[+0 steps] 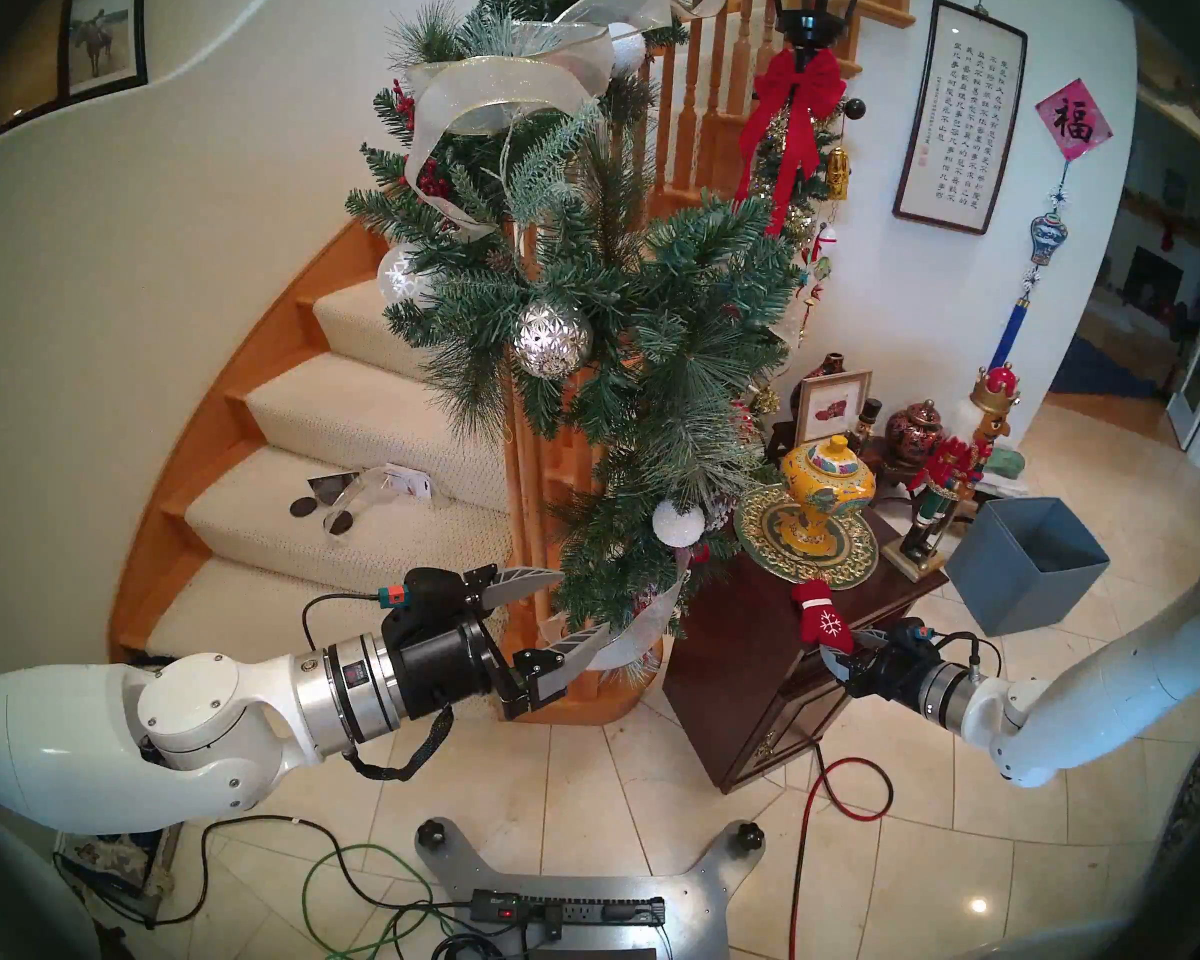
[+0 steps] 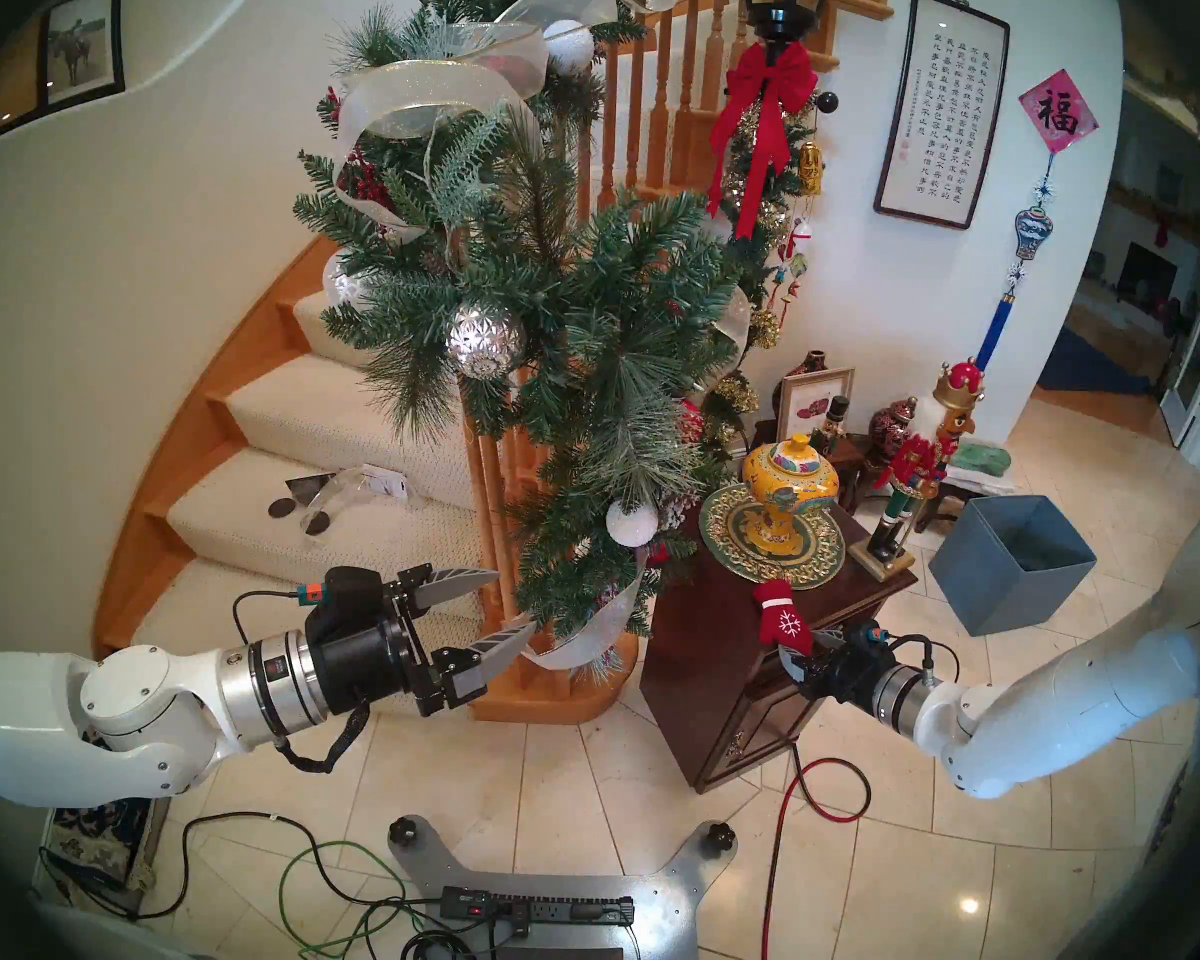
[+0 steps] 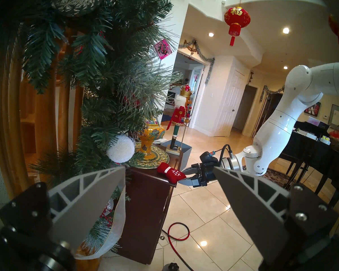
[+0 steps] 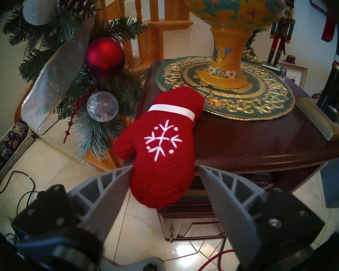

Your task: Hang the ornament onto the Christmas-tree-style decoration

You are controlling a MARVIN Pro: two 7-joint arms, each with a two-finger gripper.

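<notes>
The ornament (image 4: pixel 162 147), a red mitten with a white cuff stripe and snowflake, lies on the front corner of a dark wooden cabinet (image 1: pixel 736 654), and its rounded end hangs over the edge. My right gripper (image 4: pixel 164 167) straddles that overhanging end. One finger touches the mitten's side and the other sits a sliver away, so the jaws are open. In the head view the mitten (image 1: pixel 822 616) is just beyond the right gripper (image 1: pixel 840 650). The bushy green garland (image 1: pixel 618 300) hangs down the stair rail to the cabinet's left. My left gripper (image 1: pixel 583 602) is open and empty at the garland's lower tip.
A yellow vase (image 1: pixel 826 480) on a green-gold mat and a nutcracker (image 1: pixel 950 467) stand on the cabinet behind the mitten. A blue-grey box (image 1: pixel 1027 564) sits on the floor to the right. Wooden balusters (image 1: pixel 528 453) rise behind the garland. Cables trail across the tiles.
</notes>
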